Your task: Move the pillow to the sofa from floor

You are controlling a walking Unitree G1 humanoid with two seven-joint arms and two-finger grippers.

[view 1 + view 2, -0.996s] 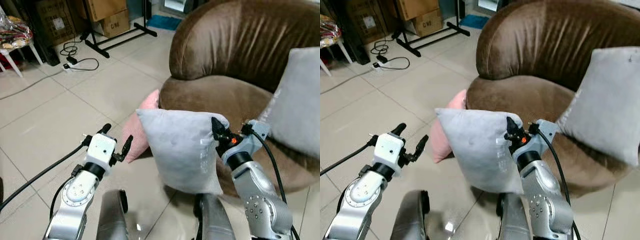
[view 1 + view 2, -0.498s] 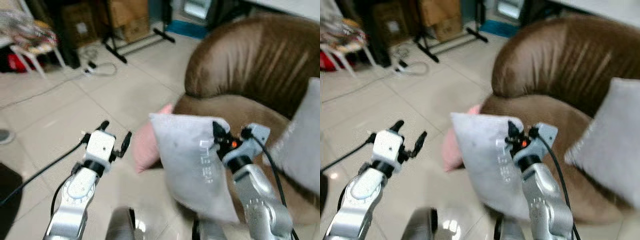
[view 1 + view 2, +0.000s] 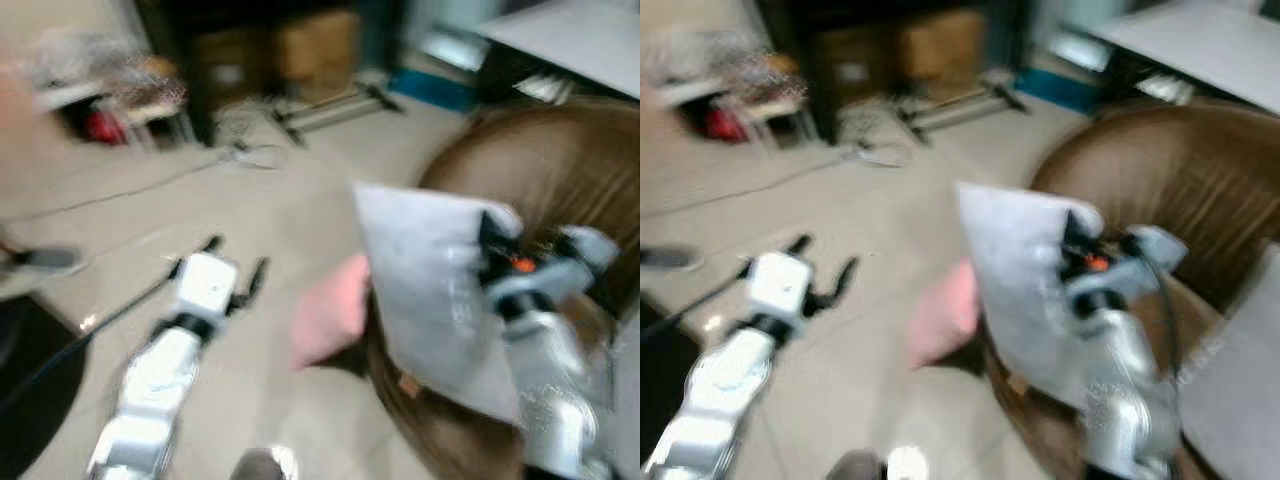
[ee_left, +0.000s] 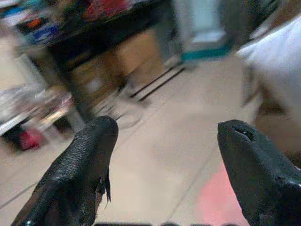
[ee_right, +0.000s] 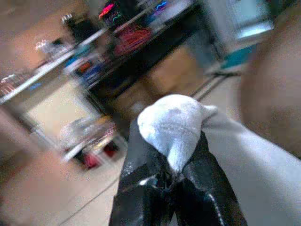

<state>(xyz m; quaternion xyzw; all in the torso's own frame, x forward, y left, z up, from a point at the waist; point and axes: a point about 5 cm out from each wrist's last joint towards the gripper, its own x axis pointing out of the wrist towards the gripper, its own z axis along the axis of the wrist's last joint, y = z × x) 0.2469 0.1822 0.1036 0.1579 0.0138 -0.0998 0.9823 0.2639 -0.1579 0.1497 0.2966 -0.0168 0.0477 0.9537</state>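
Note:
My right gripper (image 3: 492,240) is shut on the top corner of a light grey pillow (image 3: 430,290), which hangs in the air in front of the brown sofa (image 3: 560,170). The right wrist view shows that pinched corner (image 5: 175,123) bunched between the two black fingers (image 5: 141,188). A pink pillow (image 3: 330,312) lies on the floor against the sofa's base, to the left of the grey one. My left gripper (image 3: 232,262) stands open over the tiled floor with nothing in it, its fingers (image 4: 80,165) wide apart. The picture is blurred.
A second grey pillow (image 3: 1240,370) leans on the sofa seat at the right. Cardboard boxes (image 3: 310,45), a black stand (image 3: 330,105), cables and a white stool (image 3: 130,105) stand on the floor at the back. A dark object (image 3: 30,390) sits at the left edge.
The camera has swung left and the picture has blurred. My right gripper has raised the grey pillow higher, in front of the sofa back. The left gripper stays open.

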